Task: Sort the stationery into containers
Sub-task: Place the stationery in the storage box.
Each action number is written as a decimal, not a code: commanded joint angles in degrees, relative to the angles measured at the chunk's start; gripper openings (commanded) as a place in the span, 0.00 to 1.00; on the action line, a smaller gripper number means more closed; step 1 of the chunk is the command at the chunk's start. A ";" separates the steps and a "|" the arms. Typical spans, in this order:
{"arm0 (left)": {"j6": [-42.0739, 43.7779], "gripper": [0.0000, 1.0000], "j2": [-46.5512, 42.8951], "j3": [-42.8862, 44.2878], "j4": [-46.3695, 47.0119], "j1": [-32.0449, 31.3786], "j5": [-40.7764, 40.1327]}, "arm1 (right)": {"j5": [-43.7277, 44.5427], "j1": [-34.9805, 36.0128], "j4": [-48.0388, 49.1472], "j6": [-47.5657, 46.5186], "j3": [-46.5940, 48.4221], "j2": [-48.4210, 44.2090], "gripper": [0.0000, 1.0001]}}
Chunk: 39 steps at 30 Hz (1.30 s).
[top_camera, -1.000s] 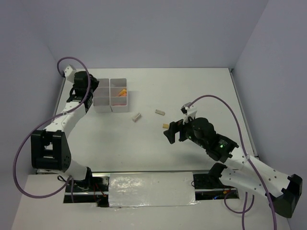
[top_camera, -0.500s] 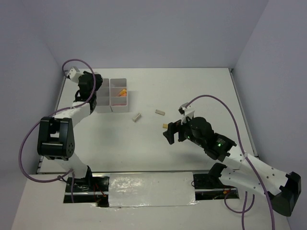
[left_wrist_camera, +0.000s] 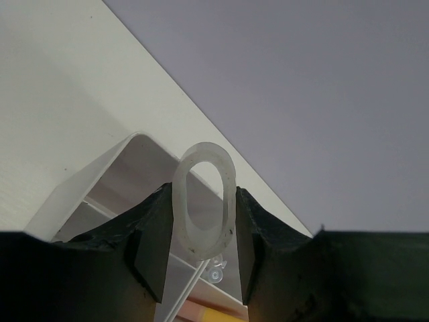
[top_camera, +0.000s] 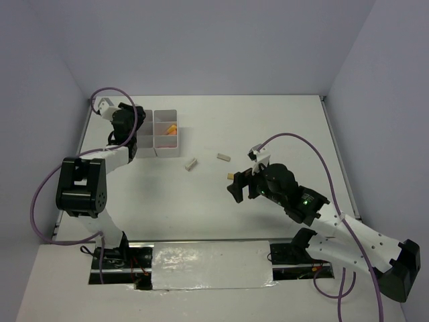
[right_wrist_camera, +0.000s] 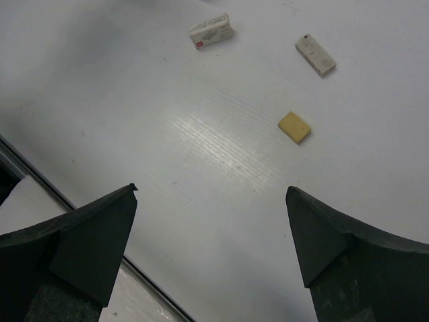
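Observation:
My left gripper is partly open around the clear tape ring and holds it upright over the far left part of the white organiser box. The box rim shows just below the ring in the left wrist view. An orange marker lies in a right-column compartment. My right gripper is open and empty above the table; its wrist view shows the jaws wide apart. Three small blocks lie ahead of it: a white labelled one, a grey one and a beige one.
The same blocks show from above: white, grey and beige, between the box and the right gripper. The table's near edge has a metal strip. Walls close the left, far and right sides.
The left arm has reached forward and down, while its gripper stays at the box with the tape ring. The right arm has hardly moved.

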 commanded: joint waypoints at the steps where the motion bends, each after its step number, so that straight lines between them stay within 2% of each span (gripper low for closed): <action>1: 0.38 0.50 0.75 -1.12 6.69 0.44 0.25 | -0.67 -0.31 2.10 -1.07 1.08 0.01 1.00; 9: 0.64 0.56 -0.04 -2.88 8.09 0.44 -0.19 | -1.10 -0.31 2.28 -1.25 0.99 -0.17 1.00; 16: 0.90 0.67 0.75 -2.44 7.57 0.53 -0.54 | -1.37 -0.31 2.01 -1.34 1.08 -0.43 1.00; 25: 0.73 0.68 -3.28 -5.60 9.33 0.44 -1.68 | -1.28 -0.23 2.19 -1.43 1.26 -0.08 1.00; 29: 2.74 0.79 -9.52 -0.97 -4.87 -0.78 -5.36 | -0.40 -0.40 2.89 -0.90 1.26 1.24 1.00; 30: 3.62 0.86 -12.40 0.01 -11.44 -1.57 -6.68 | -0.23 -0.75 2.72 -0.38 1.52 2.54 1.00; 32: 6.96 0.91 -16.62 2.37 -16.40 -4.03 -9.23 | 0.91 -1.10 1.93 0.15 2.66 3.96 1.00; 33: 7.84 0.96 -17.78 3.43 -21.90 -4.91 -9.85 | 1.53 -1.28 1.49 1.20 3.53 5.10 1.00; 35: 11.88 0.97 -19.63 7.02 -27.47 -7.81 -9.86 | 3.02 -1.89 0.87 2.35 4.07 5.55 1.00; 39: 19.35 0.99 -22.19 11.35 -40.02 -14.31 -8.82 | 12.22 -2.42 -1.06 7.52 4.68 2.14 1.00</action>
